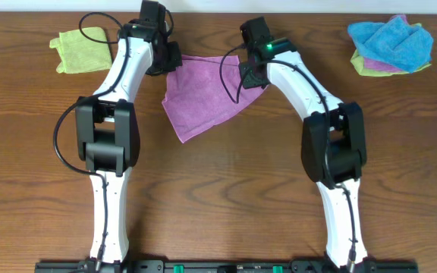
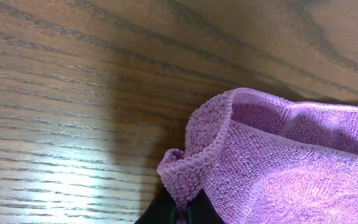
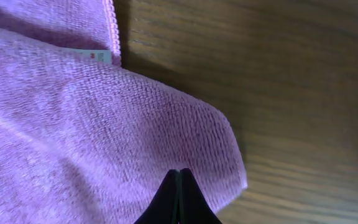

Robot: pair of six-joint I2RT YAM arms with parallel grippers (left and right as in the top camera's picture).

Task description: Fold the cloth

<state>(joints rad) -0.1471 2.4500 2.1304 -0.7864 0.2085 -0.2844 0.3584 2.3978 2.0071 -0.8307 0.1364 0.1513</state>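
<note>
Only the left gripper clenched on the cloth. Left gripper has a hemmed corner bunched between its fingers. Right gripper is shut and empty above the other far corner, a bit inside the edge. Cloth sits mid-way across the bench between my two arms, with its far edge running between the grippers and the rest tapering to a point toward me. White tag peeks out by the hem in the right wrist view

Handling, my read:
- Light, limp microfibre with no stiffness, so it will sag wherever it's unsupported
- Nap is grippy, so it's unlikely to slip out, but it will probably drag on the wood and bunch
- Not fragile
- Best hold is the corners, on the stitched hem
- Left pinch looks shallow and crumpled and may pull free under hard tension
- Corners should travel level and taut for the fold

Lime-green cloth and blue pile are well apart, not in play
</note>
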